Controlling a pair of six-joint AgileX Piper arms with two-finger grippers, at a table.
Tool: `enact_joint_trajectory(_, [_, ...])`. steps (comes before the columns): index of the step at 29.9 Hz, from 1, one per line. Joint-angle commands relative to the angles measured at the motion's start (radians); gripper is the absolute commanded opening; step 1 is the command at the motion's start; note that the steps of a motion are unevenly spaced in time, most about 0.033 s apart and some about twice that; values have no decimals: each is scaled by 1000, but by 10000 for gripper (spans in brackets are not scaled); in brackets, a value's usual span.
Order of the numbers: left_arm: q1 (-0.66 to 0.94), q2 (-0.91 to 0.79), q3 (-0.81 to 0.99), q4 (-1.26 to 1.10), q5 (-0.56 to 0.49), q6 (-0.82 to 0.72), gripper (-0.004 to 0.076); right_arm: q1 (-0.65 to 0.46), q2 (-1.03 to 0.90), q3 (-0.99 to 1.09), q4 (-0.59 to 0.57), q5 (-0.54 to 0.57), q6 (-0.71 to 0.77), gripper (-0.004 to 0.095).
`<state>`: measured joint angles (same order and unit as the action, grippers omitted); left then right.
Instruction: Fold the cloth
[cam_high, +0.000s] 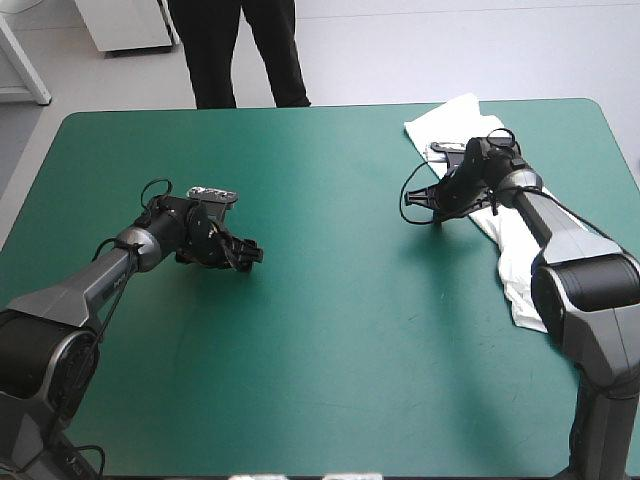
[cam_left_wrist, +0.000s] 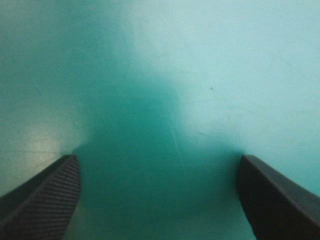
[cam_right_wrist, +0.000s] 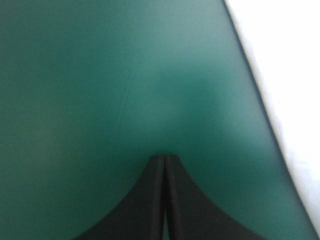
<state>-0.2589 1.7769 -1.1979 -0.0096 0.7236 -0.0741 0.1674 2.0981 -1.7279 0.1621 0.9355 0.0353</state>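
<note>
Teal-green table cover | white short-sleeved T-shirt: narrow strip along the right edge, under your right arm | left black fin-fingered gripper: wide open, empty, well apart | right gripper: closed on nothing, beside the shirt | risk: approaching closed, it may shove and rumple the strip.

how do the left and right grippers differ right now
The left gripper has its black fin-shaped fingers apart, open; the right gripper has them shut in one arch. The left gripper hangs over bare teal-green cover; the right gripper is beside the white T-shirt. Neither holds anything.
</note>
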Motion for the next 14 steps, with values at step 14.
enact_joint_trajectory(14, [2,-30,-7,-32,33,-16,617,-5,-35,-14,7,37,-1,-13])
